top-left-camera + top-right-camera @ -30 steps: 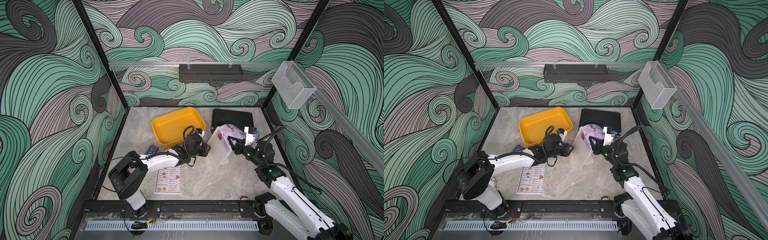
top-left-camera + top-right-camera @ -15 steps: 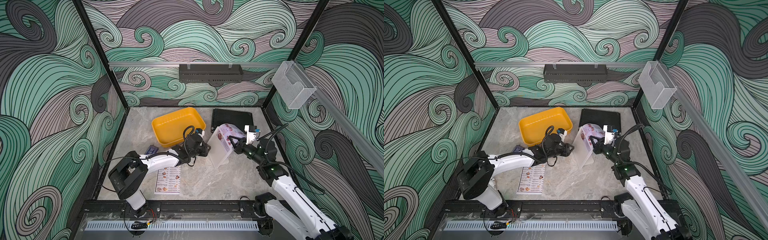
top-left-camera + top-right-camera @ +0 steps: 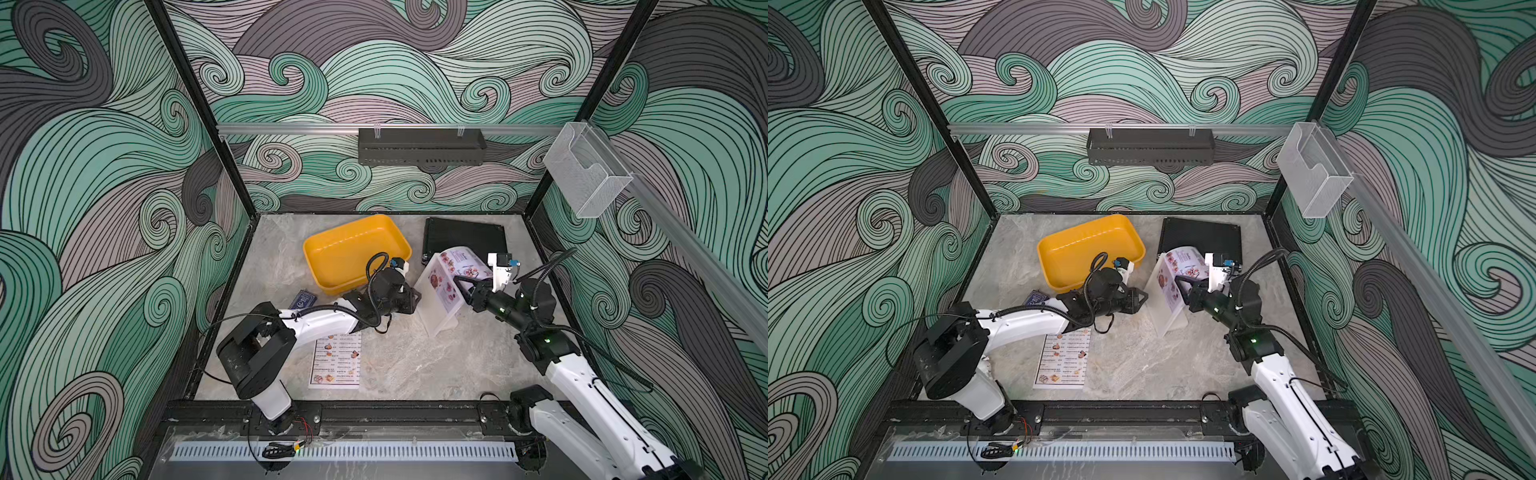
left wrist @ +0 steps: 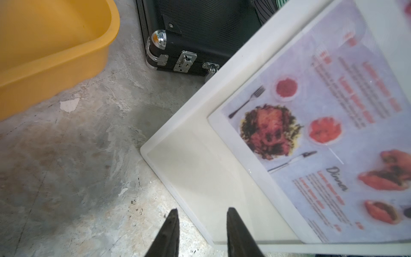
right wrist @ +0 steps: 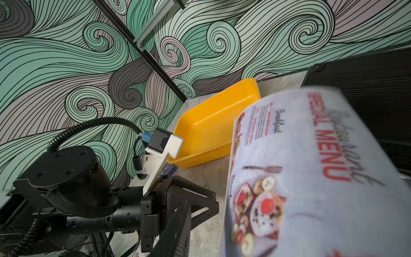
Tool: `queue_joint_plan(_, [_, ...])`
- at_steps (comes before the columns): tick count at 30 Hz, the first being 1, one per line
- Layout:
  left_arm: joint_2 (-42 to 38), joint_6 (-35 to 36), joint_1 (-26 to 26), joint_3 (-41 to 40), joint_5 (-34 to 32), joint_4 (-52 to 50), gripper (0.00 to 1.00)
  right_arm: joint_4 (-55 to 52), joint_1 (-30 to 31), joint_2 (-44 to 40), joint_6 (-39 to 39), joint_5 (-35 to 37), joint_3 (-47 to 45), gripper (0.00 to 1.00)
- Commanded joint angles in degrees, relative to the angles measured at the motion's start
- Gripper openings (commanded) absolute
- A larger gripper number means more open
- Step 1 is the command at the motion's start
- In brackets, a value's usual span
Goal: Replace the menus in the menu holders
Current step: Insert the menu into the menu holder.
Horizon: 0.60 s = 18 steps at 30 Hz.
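On the right gripper [image 3: 464,285] we saw almost no change over the last second. Its arm had nudged slightly. The holder [image 3: 434,319], the white menu [image 3: 338,361] and the left arm sat where they were. The wrist view showed only one of its fingers [image 5: 178,229]. The rest was hidden behind the curled pink menu [image 5: 311,173], so we couldn't tell whether the jaws were apart or pinched on the sheet. The pink menu was right against that gripper, its lower part still inside the holder and its heading end out of the top. We judged the swap unfinished: pink sheet neither fully in nor out, white one untouched.

The left gripper [image 4: 202,210] had its jaws apart with nothing clamped. Its tips were just short of the holder's lower edge, on the side away from the right gripper. So the holder stood on its foot between the two grippers, one face to each.

The pink menu's long axis ran up along the panel, heading end up, then curled over toward the right gripper. The holder's long axis likewise pointed up off the table [image 3: 399,357]. The white menu lay flat behind the left gripper, partly under that arm, long axis running back toward the arm bases.
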Motion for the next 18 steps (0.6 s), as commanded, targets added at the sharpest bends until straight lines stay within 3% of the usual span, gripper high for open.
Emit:
queue_joint_plan(1, [-1.5, 0.5, 0.3, -0.1, 0.0, 0.8, 0.35, -1.0, -0.9, -1.0, -1.3, 1.2, 2.6, 0.39])
queue_joint_plan(5, [-1.7, 0.5, 0.3, -0.4, -0.2, 0.7, 0.35, -1.8, -1.1, -0.8, -1.9, 0.5, 2.8, 0.34])
queue_joint_plan(9, [-2.1, 0.5, 0.3, -0.7, -0.5, 0.8, 0.35, -1.5, -1.1, -0.4, -1.2, -1.2, 1.4, 0.16])
queue_joint_plan(12, [-2.4, 0.4, 0.3, -0.8, -0.7, 0.8, 0.35, -1.3, -0.4, -0.4, -0.6, -2.4, 0.3, 0.09])
queue_joint_plan(16, [-2.7, 0.0, 0.3, -0.6, -1.1, 0.9, 0.36, -3.8, -0.1, -1.0, -2.0, -3.0, 0.5, 0.13])
queue_joint_plan(18, [-3.2, 0.0, 0.3, -0.4, -1.2, 0.8, 0.36, -6.5, -0.1, -2.0, -3.7, -1.8, 1.6, 0.30])
